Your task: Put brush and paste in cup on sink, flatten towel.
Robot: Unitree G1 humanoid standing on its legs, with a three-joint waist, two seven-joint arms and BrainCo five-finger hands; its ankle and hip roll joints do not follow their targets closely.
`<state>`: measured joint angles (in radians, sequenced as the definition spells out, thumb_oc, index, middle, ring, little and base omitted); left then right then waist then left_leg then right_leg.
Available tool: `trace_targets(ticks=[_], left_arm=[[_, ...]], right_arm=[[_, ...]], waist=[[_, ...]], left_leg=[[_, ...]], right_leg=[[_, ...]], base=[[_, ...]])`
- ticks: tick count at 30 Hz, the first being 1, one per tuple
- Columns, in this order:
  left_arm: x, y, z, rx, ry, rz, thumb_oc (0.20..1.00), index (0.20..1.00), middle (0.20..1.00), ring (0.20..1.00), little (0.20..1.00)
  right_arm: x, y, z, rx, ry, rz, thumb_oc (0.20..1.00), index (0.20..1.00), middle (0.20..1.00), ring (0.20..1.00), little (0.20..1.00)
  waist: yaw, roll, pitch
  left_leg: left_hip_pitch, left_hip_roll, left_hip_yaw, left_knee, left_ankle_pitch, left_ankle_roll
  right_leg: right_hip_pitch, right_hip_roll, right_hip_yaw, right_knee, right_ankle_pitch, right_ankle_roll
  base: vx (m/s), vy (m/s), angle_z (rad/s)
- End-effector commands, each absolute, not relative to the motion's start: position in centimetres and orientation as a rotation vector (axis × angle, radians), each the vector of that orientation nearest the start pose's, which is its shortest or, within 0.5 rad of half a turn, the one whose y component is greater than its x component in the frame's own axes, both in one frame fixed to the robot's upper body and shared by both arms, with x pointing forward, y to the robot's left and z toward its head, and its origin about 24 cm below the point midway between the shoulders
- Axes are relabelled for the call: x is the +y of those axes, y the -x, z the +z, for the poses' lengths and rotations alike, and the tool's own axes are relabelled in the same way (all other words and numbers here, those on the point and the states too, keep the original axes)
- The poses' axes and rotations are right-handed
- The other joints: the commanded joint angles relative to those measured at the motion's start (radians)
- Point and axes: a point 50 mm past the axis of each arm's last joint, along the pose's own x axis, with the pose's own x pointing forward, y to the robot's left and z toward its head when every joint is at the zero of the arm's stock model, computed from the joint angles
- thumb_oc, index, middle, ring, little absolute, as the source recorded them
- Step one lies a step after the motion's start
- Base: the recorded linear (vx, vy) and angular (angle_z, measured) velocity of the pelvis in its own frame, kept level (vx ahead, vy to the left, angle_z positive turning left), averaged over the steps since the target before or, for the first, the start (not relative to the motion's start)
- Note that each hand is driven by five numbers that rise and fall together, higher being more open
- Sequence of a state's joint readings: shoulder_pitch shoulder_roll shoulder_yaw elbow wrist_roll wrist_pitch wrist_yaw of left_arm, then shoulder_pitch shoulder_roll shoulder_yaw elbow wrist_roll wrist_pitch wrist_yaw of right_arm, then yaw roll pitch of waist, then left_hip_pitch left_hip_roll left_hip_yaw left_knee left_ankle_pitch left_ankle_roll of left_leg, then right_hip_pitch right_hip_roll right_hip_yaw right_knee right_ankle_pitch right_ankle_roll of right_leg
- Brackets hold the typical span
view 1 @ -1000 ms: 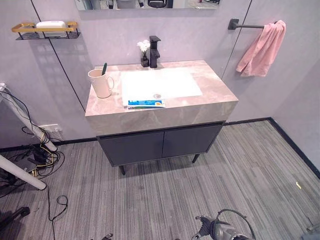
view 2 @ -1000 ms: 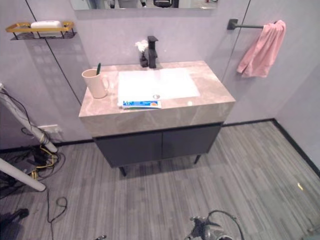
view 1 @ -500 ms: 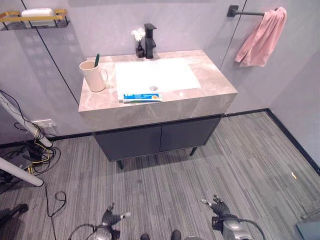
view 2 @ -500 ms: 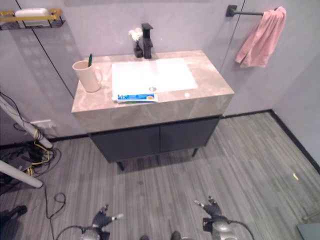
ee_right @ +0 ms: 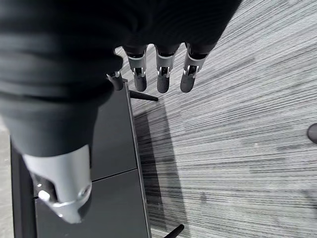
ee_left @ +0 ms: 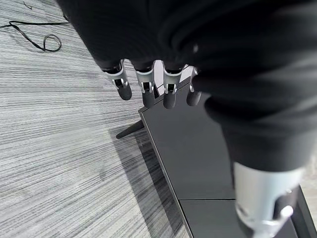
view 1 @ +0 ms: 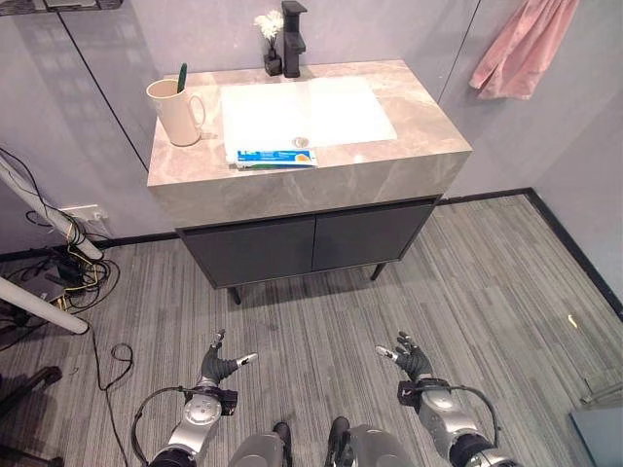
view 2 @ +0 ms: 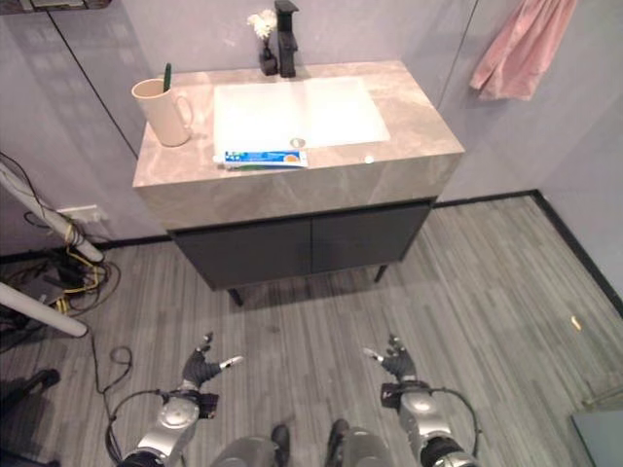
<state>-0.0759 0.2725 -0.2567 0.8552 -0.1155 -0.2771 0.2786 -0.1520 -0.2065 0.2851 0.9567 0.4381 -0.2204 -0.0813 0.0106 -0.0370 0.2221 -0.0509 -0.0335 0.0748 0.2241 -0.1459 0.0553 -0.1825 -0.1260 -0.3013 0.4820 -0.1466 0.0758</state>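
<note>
Left eye view: left robot hand [view 1: 222,368] and right robot hand [view 1: 410,360] both hang low over the floor [view 1: 506,292], fingers loose and spread, holding nothing. Everything for the task sits well ahead of and above them. On the worktop [view 1: 409,102], the cup [view 1: 176,110] stands far forward of the left robot hand with the brush [view 1: 181,77] already upright inside. The paste [view 1: 276,157] lies flat at the basin's [view 1: 307,109] near edge, not yet in the cup. The towel [view 1: 523,47] hangs bunched on the wall, far forward and right of the right robot hand; it looks unflattened, though its top is cut off.

Right eye view: same layout; brush done, paste and towel left.

Left wrist view: fingers [ee_left: 170,88] straight, empty, cabinet [ee_left: 193,163] beyond them.

Right wrist view: fingers [ee_right: 162,74] relaxed, empty, pointing toward the cabinet.
</note>
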Motion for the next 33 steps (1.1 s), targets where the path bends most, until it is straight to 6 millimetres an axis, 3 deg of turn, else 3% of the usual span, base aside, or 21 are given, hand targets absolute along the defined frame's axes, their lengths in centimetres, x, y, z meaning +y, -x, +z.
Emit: trace_targets(ticks=[1, 5, 7, 8, 9, 10, 12, 14, 17, 20, 23, 25, 28, 29, 31, 33], left_arm=[[21.7, -20.7, -7.6, 0.394, -0.367, 0.112, 1.0, 1.0, 1.0, 1.0, 1.0], [21.9, -20.1, -8.0, 0.423, -0.38, 0.1, 1.0, 1.0, 1.0, 1.0, 1.0], [22.1, -20.1, -8.1, 0.433, -0.374, 0.112, 1.0, 1.0, 1.0, 1.0, 1.0], [22.1, -20.1, -8.1, 0.433, -0.373, 0.112, 1.0, 1.0, 1.0, 1.0, 1.0], [22.2, -20.6, -8.0, 0.426, -0.358, 0.129, 1.0, 1.0, 1.0, 1.0, 1.0], [22.2, -20.6, -8.0, 0.426, -0.358, 0.129, 1.0, 1.0, 1.0, 1.0, 1.0], [22.3, -21.3, -7.9, 0.424, -0.339, 0.153, 1.0, 1.0, 1.0, 1.0, 1.0], [22.3, -21.3, -8.0, 0.431, -0.338, 0.154, 1.0, 1.0, 1.0, 1.0, 1.0], [22.0, -21.6, -8.1, 0.437, -0.325, 0.157, 1.0, 1.0, 1.0, 1.0, 1.0], [21.9, -21.3, -8.3, 0.45, -0.276, 0.17, 1.0, 1.0, 1.0, 1.0, 1.0], [22.1, -21.1, -8.3, 0.455, -0.28, 0.167, 1.0, 1.0, 1.0, 1.0, 1.0], [22.2, -21.2, -8.3, 0.453, -0.281, 0.165, 1.0, 1.0, 1.0, 1.0, 1.0], [22.6, -21.6, -8.0, 0.446, -0.313, 0.17, 1.0, 1.0, 1.0, 1.0, 1.0], [22.6, -21.6, -8.0, 0.446, -0.313, 0.17, 1.0, 1.0, 1.0, 1.0, 1.0], [22.5, -22.0, -7.8, 0.435, -0.323, 0.162, 1.0, 1.0, 1.0, 1.0, 1.0], [22.4, -22.1, -7.7, 0.432, -0.32, 0.162, 1.0, 1.0, 1.0, 1.0, 1.0]], right_arm=[[-18.1, -22.5, -8.6, 0.491, -0.06, -0.063, 1.0, 1.0, 1.0, 1.0, 1.0], [-18.3, -22.3, -8.4, 0.479, -0.028, -0.043, 1.0, 1.0, 1.0, 1.0, 1.0], [-18.6, -22.5, -7.8, 0.45, 0.009, -0.019, 1.0, 1.0, 1.0, 1.0, 1.0], [-18.6, -22.5, -7.8, 0.45, 0.009, -0.019, 1.0, 1.0, 1.0, 1.0, 1.0], [-18.8, -22.9, -7.3, 0.427, 0.026, -0.014, 1.0, 1.0, 1.0, 1.0, 1.0], [-18.8, -22.9, -7.3, 0.427, 0.026, -0.014, 1.0, 1.0, 1.0, 1.0, 1.0], [-18.5, -23.3, -7.0, 0.417, 0.063, 0.027, 1.0, 1.0, 1.0, 1.0, 1.0], [-18.4, -23.4, -6.9, 0.417, 0.074, 0.04, 1.0, 1.0, 1.0, 1.0, 1.0], [-18.7, -22.8, -7.4, 0.446, 0.115, 0.067, 1.0, 1.0, 1.0, 1.0, 1.0], [-18.7, -22.2, -7.6, 0.455, 0.137, 0.104, 1.0, 1.0, 1.0, 1.0, 1.0], [-18.6, -22.3, -7.4, 0.444, 0.186, 0.15, 1.0, 1.0, 1.0, 1.0, 1.0], [-18.6, -22.2, -7.4, 0.444, 0.189, 0.153, 1.0, 1.0, 1.0, 1.0, 1.0], [-17.9, -22.2, -7.1, 0.425, 0.209, 0.207, 1.0, 1.0, 1.0, 1.0, 1.0], [-17.9, -22.2, -7.1, 0.425, 0.209, 0.207, 1.0, 1.0, 1.0, 1.0, 1.0], [-17.9, -21.8, -7.4, 0.438, 0.2, 0.208, 1.0, 1.0, 1.0, 1.0, 1.0], [-17.8, -21.5, -7.5, 0.444, 0.195, 0.208, 1.0, 1.0, 1.0, 1.0, 1.0]], waist=[[0.0, 0.014, 0.001], [-0.009, 0.018, 0.008], [-0.026, -0.005, 0.002], [-0.027, -0.002, 0.005], [-0.036, -0.023, 0.012], [-0.037, -0.023, 0.013], [-0.048, -0.041, 0.016], [-0.051, -0.044, 0.015], [-0.07, -0.056, -0.023], [-0.079, -0.045, -0.052], [-0.085, -0.037, -0.079], [-0.087, -0.036, -0.082], [-0.08, -0.051, -0.085], [-0.081, -0.05, -0.085], [-0.079, -0.066, -0.072], [-0.08, -0.069, -0.071]], left_leg=[[0.056, 0.006, 0.027, -0.014, -0.001, 0.02], [0.094, -0.012, 0.021, -0.038, -0.01, 0.036], [0.121, -0.043, 0.0, -0.071, -0.021, 0.032], [0.125, -0.04, -0.002, -0.072, -0.022, 0.031], [0.127, -0.054, -0.016, -0.071, -0.039, 0.013], [0.128, -0.054, -0.017, -0.071, -0.04, 0.013], [0.141, -0.043, -0.032, -0.082, -0.058, -0.016], [0.148, -0.038, -0.037, -0.085, -0.063, -0.021], [0.183, -0.003, -0.083, -0.098, -0.068, -0.045], [0.209, 0.051, -0.112, -0.097, -0.04, -0.074], [0.214, 0.107, -0.116, -0.091, 0.023, -0.11], [0.214, 0.121, -0.114, -0.088, 0.031, -0.118], [0.149, 0.169, -0.084, 0.065, 0.173, -0.165], [0.147, 0.17, -0.085, 0.068, 0.171, -0.166], [0.079, 0.18, -0.043, 0.179, 0.226, -0.169], [0.059, 0.186, -0.019, 0.167, 0.229, -0.167]], right_leg=[[-0.109, -0.17, 0.108, 0.139, 0.404, 0.144], [-0.145, -0.166, 0.12, 0.156, 0.402, 0.144], [-0.147, -0.169, 0.132, -0.026, 0.413, 0.142], [-0.14, -0.167, 0.128, -0.029, 0.413, 0.142], [-0.139, -0.195, 0.136, -0.226, 0.452, 0.149], [-0.138, -0.195, 0.136, -0.227, 0.452, 0.149], [-0.14, -0.204, 0.156, -0.381, 0.498, 0.169], [-0.135, -0.196, 0.163, -0.394, 0.502, 0.172], [-0.123, -0.124, 0.188, -0.357, 0.436, 0.149], [-0.104, -0.078, 0.143, -0.352, 0.368, 0.122], [-0.106, -0.035, 0.109, -0.342, 0.327, 0.102], [-0.106, -0.024, 0.103, -0.341, 0.315, 0.096], [-0.057, 0.036, 0.089, -0.357, 0.277, 0.053], [-0.057, 0.036, 0.087, -0.358, 0.277, 0.053], [-0.027, 0.038, 0.077, -0.375, 0.266, 0.03], [-0.017, 0.032, 0.07, -0.384, 0.262, 0.029]], base=[[0.06, 0.199, -0.15], [0.13, 0.105, -0.05], [0.25, -0.008, 0.01], [0.22, -0.115, 0.12], [0.14, -0.094, 0.1], [0.22, -0.145, 0.12], [0.32, -0.162, 0.2], [0.28, -0.124, 0.3], [0.36, -0.155, 0.55], [0.36, -0.172, 0.5], [0.3, -0.179, -0.04], [0.21, -0.136, 0.04], [0.27, -0.195, -0.07], [0.11, -0.099, -0.1], [0.15, -0.084, 0.07], [0.11, -0.021, 0.12]])
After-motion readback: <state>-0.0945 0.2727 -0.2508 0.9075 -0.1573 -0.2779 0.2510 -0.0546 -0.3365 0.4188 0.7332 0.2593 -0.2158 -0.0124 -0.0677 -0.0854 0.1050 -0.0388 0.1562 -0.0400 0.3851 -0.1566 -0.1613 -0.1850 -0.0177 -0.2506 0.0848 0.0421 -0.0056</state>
